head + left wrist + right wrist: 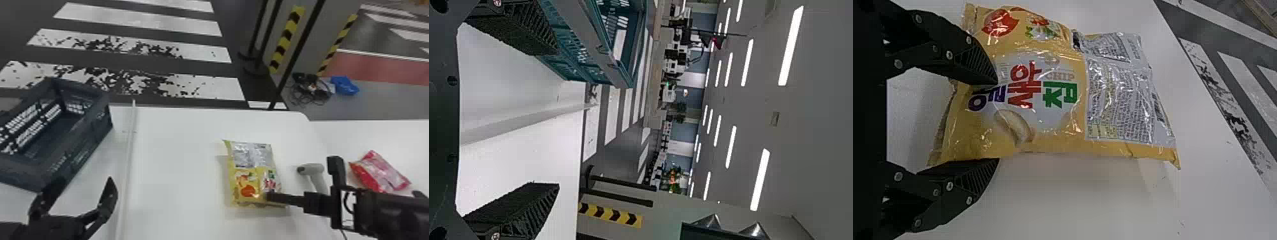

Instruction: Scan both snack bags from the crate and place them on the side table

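The yellow snack bag [252, 172] lies on the white table in the head view. My right gripper [271, 196] is over its near right corner. In the right wrist view the right gripper [997, 121] is open, one finger overlapping the printed face of the yellow bag [1053, 100], the other beside its edge. A red snack bag [383, 175] rests on the side table [360, 134] at the right. My left gripper [84, 181] stands open in front of the dark crate [92, 134]; in the left wrist view nothing is between the left gripper's [557, 119] fingers.
A grey handheld scanner [314, 169] is between the yellow bag and the red one, close to the right arm. A pale raised strip [129, 143] runs along the table right of the crate. Dark poles [297, 48] rise behind the table's far edge.
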Controlling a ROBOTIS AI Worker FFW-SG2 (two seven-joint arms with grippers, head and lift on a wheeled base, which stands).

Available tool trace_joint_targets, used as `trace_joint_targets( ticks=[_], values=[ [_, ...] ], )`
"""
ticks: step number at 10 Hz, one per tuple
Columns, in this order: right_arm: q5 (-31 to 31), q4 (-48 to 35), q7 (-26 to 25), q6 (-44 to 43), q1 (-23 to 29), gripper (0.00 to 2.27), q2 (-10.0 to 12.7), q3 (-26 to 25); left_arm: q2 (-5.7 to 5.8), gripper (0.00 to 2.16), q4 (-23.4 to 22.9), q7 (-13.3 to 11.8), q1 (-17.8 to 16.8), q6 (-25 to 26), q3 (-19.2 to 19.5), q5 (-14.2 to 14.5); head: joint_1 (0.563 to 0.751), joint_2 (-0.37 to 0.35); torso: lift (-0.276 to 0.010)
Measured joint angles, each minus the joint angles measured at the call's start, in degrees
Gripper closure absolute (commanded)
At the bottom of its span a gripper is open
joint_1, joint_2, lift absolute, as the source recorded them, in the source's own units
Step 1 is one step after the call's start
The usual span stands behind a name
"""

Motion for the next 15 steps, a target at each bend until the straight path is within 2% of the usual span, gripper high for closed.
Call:
trace_joint_targets(
  ticks=[4, 7, 10, 12, 13, 15],
  values=[
    [0.3, -1.6, 2.9, -2.9, 0.7, 2.26, -0.2, -1.1, 0.0, 0.05, 0.1, 0.1, 0.0, 0.0, 0.0, 0.0, 0.695, -0.237, -0.095],
    [-4.0, -2.5, 4.9, -3.9, 1.1, 2.26, -0.2, -5.6, -0.01, 0.05, 0.1, 0.1, 0.0, 0.0, 0.0, 0.0, 0.695, -0.248, -0.095],
    [-9.7, -4.9, 4.7, -5.1, 1.4, 2.26, 0.2, -11.5, -0.01, 0.05, 0.0, 0.0, 0.0, 0.0, -0.1, 0.0, 0.695, -0.27, -0.095],
    [-10.1, -5.1, 1.1, -6.5, -0.7, 2.26, -0.1, -15.7, 0.03, 0.05, -0.2, 0.0, 0.2, 0.0, -0.1, 0.0, 0.695, -0.317, -0.095],
    [-9.9, -3.8, -0.5, -9.4, -1.8, 2.26, -0.4, -17.7, 0.06, 0.05, -0.2, 0.0, 0.2, 0.1, -0.1, 0.0, 0.695, -0.349, -0.095],
    [-10.1, -0.2, -7.7, -18.6, -2.7, 2.26, -0.5, -20.6, 0.02, 0.05, -0.1, 0.0, 0.2, 0.2, -0.2, -0.1, 0.695, -0.35, -0.095]
  ],
)
